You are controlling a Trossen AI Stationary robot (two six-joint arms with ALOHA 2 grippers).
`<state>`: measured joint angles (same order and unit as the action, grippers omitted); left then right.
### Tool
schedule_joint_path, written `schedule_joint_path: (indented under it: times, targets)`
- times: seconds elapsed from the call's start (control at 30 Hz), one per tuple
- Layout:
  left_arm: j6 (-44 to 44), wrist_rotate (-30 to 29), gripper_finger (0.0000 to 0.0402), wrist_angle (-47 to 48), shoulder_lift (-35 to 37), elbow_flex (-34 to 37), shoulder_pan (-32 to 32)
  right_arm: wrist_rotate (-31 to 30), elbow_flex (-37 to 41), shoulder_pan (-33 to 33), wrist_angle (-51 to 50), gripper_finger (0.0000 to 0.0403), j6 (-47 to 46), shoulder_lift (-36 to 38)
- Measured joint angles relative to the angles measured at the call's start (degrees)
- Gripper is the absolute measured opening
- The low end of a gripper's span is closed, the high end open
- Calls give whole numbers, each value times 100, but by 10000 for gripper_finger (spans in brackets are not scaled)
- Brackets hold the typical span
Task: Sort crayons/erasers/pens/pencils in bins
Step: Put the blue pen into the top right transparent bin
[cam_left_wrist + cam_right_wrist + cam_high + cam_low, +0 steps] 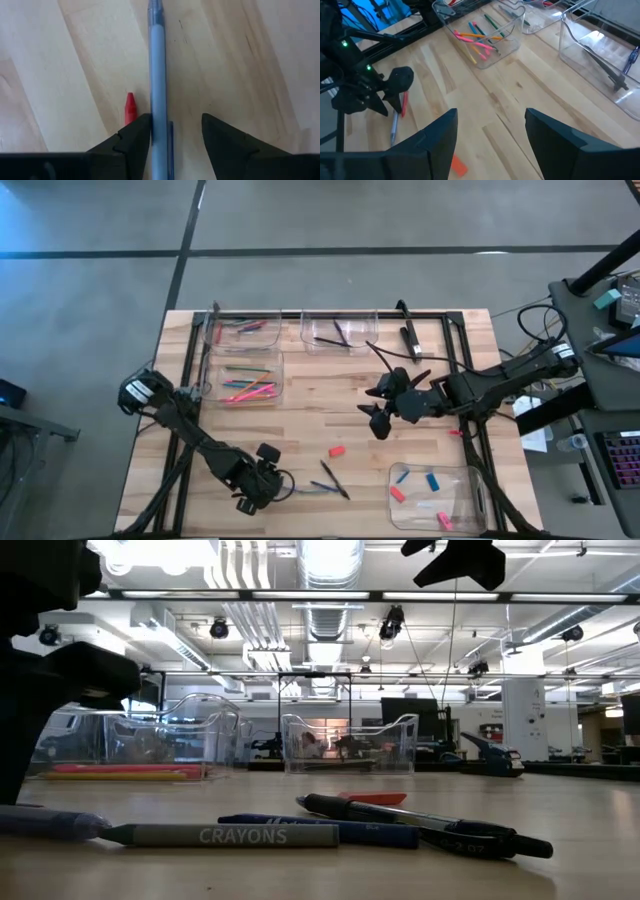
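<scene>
Between the left fingers (132,142), blue pen (158,75)

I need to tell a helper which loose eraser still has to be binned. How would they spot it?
Start at the bin holding erasers, at the table's near right corner. Just left of it and a little farther back, a red-orange eraser lies alone on bare wood. Its neighbours, the pens, are long, thin and dark; it is a short, chunky block.

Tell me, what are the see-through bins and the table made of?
The bins look like clear, glossy plastic: you can see the pens and sticks through their walls, and the rims catch the light. The table looks like pale wood with a smooth finish: it shows long planks, grain lines and seams.
</scene>
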<state>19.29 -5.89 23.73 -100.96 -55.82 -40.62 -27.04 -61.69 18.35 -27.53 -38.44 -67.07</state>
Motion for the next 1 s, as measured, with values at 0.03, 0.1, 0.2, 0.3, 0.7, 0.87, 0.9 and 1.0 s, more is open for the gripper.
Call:
schedule_joint_path:
  times: [0.03,0.1,0.2,0.3,0.7,0.87,0.9,1.0]
  targets:
    - [6,-1,164,-6,-20,-1,0,0,0,12,-19,221,-6,0]
    - [72,-25,163,-7,-39,1,1,1,0,18,-89,221,-11,0]
    - [272,-170,160,-18,-40,6,-2,1,2,30,-119,221,-13,0]
    - [286,-189,139,-22,-43,25,0,1,2,30,-120,221,-13,0]
    - [308,-22,17,103,-45,36,13,-1,2,28,-225,221,2,0]
    - [306,143,17,410,233,-2,16,-3,2,28,-227,221,53,0]
    - [309,169,17,554,329,3,19,-7,2,28,-225,221,90,0]
    - [296,50,15,850,805,-78,49,-36,3,26,-226,221,153,0]
